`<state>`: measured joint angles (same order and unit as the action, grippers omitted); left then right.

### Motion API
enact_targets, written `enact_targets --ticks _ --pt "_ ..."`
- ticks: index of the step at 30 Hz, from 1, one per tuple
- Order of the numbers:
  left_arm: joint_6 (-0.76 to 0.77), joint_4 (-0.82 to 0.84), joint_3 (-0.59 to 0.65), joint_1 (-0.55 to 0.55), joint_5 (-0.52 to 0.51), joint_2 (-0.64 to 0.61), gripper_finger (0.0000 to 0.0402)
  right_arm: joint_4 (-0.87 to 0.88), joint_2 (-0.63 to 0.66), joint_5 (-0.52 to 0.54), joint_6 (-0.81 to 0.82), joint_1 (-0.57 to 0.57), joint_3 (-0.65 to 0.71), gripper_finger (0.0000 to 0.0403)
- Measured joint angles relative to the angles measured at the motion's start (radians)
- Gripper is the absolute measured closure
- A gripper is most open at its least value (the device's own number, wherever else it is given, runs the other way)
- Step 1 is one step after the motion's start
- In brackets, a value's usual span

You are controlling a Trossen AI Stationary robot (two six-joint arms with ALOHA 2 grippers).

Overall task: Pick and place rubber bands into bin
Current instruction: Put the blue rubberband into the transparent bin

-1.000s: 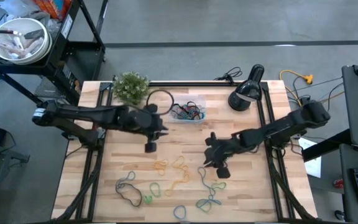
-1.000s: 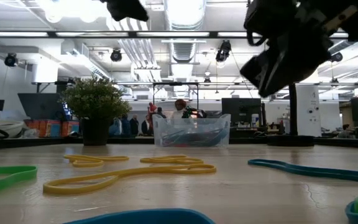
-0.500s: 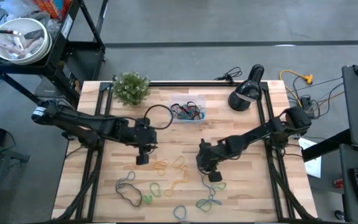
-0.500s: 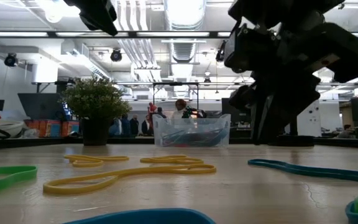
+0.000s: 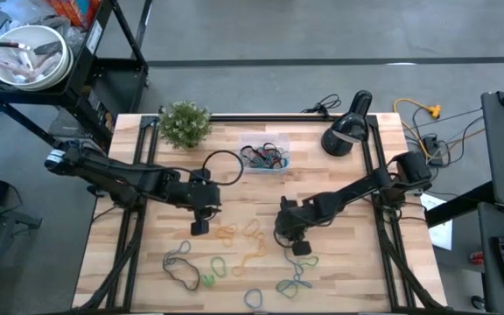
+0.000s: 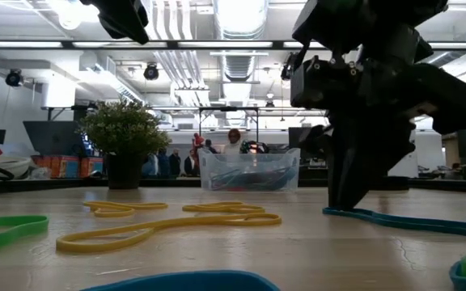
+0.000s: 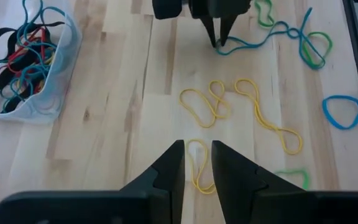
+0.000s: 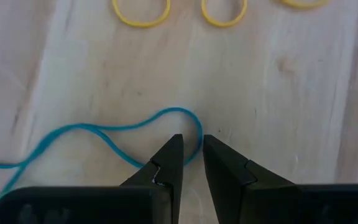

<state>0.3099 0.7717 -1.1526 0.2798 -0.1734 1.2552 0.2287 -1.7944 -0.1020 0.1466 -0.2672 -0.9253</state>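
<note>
The clear bin [image 5: 265, 159] [image 6: 249, 170] [image 7: 23, 68] holds a tangle of black, blue and red rubber bands. Loose yellow bands [image 5: 243, 236] [image 7: 210, 102] [image 6: 160, 226] and a long teal band [image 8: 104, 134] [image 6: 403, 220] [image 7: 260, 37] lie flat on the wood. My right gripper [image 5: 287, 238] [image 8: 192, 149] [image 6: 345, 206] points down at the table, narrowly open, with a finger on each side of the teal band's looped end [image 8: 194, 124]. My left gripper [image 5: 198, 227] [image 7: 197, 149] hovers over a small yellow band [image 7: 197, 168], narrowly open and holding nothing.
A potted plant [image 5: 185, 122] and a black cable loop [image 5: 224, 164] sit left of the bin, and a black lamp [image 5: 346, 131] stands at the far right. Green, black and blue bands [image 5: 182, 267] lie toward the near edge. A white plastic bucket rests on a cart off the table.
My right gripper has come almost straight down until its fingertips reach the table at the teal band's end. My left gripper has moved away from the bin toward the near edge and now hangs over the yellow bands. The bands have not moved.
</note>
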Motion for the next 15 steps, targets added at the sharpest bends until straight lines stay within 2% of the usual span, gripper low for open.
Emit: enact_targets --ticks 6,15 --pt "0.024 0.000 0.000 0.015 -0.003 0.000 0.0338 -0.004 -0.014 0.012 0.059 0.005 -0.003 0.0344" --pt "0.025 0.000 0.000 0.018 -0.019 0.000 0.0338 -0.004 -0.019 0.022 0.060 0.005 -0.003 0.0344"
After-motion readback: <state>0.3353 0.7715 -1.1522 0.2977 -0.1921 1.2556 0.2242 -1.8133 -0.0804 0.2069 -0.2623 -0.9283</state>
